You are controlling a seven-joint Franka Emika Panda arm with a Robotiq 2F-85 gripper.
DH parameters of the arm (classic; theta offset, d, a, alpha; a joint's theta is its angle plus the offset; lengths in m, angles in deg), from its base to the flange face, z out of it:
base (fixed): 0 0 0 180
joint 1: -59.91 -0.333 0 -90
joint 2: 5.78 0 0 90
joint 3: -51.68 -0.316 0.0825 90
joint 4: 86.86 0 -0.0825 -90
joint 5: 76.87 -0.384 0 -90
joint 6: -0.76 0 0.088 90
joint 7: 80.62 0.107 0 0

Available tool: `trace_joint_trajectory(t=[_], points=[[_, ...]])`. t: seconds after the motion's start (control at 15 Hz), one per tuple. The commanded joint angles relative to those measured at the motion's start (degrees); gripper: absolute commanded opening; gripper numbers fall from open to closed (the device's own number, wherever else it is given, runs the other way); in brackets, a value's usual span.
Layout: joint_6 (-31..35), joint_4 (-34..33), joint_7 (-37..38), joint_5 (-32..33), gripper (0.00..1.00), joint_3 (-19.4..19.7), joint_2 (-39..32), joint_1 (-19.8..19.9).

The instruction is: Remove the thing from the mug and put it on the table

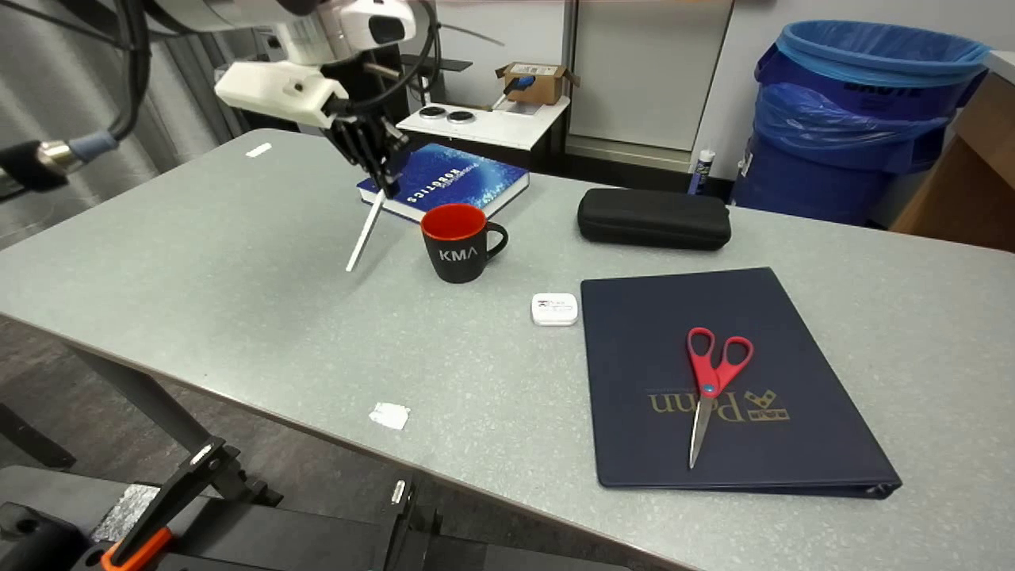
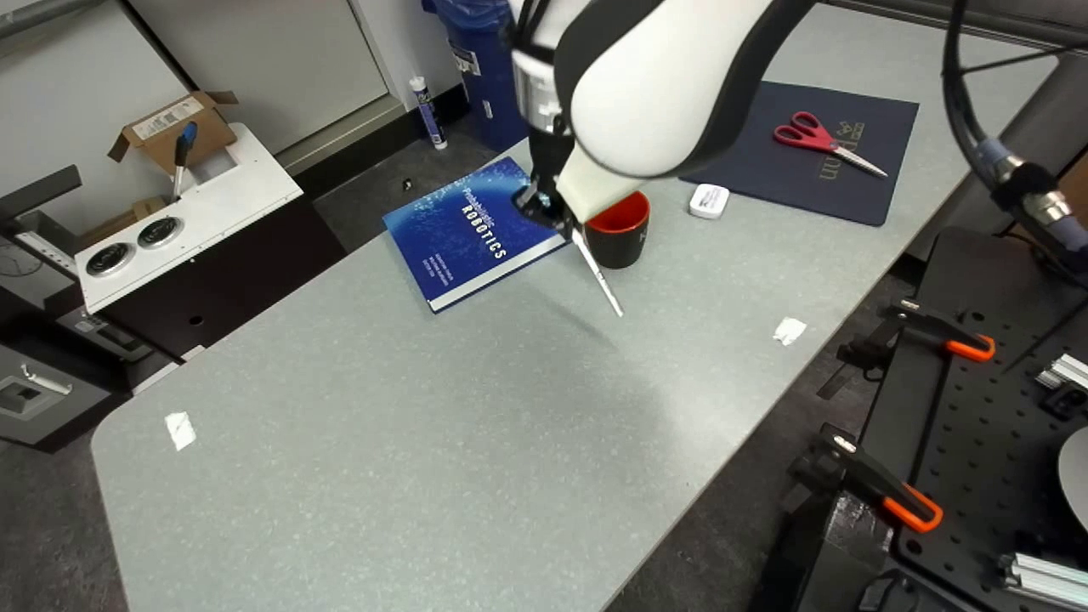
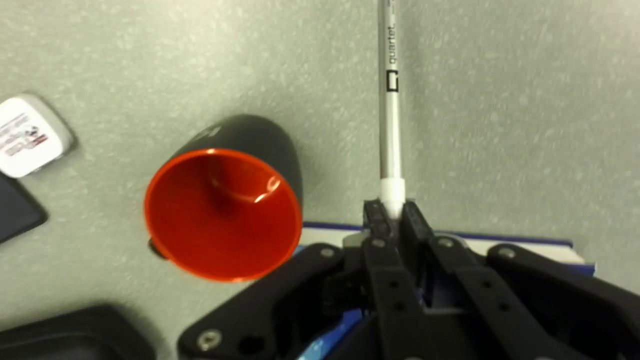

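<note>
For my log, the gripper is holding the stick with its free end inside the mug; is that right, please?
Not quite: the stick has its free end outside the mug, as both exterior views show. The gripper is indeed holding it.

Lighting: bright, diffuse; a soft shadow lies on the table (image 2: 442, 425). Wrist view: glints inside the mug (image 3: 225, 215), lettering on the white box (image 3: 32, 135) blurred.

red-handled scissors (image 1: 708, 389) lie on a navy binder (image 1: 785, 361).
</note>
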Motion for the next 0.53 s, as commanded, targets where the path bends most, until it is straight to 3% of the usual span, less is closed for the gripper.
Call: trace_joint_trajectory(t=[0.0,0.2,0.27,0.33,0.47], points=[[-5.61,-9.99,-5.73,-2.08,0.03,-1.5,-10.7,0.35],[-8.63,-15.65,-6.88,-1.13,0.03,-0.49,-15.95,-0.36],[-9.17,-17.03,-6.8,-0.68,0.36,0.01,-17.04,-0.82],[-9.47,-18.18,-6.95,-0.31,0.37,0.36,-17.86,-1.14],[-8.88,-19.44,-6.65,0.66,0.51,1.42,-18.61,-2.11]])
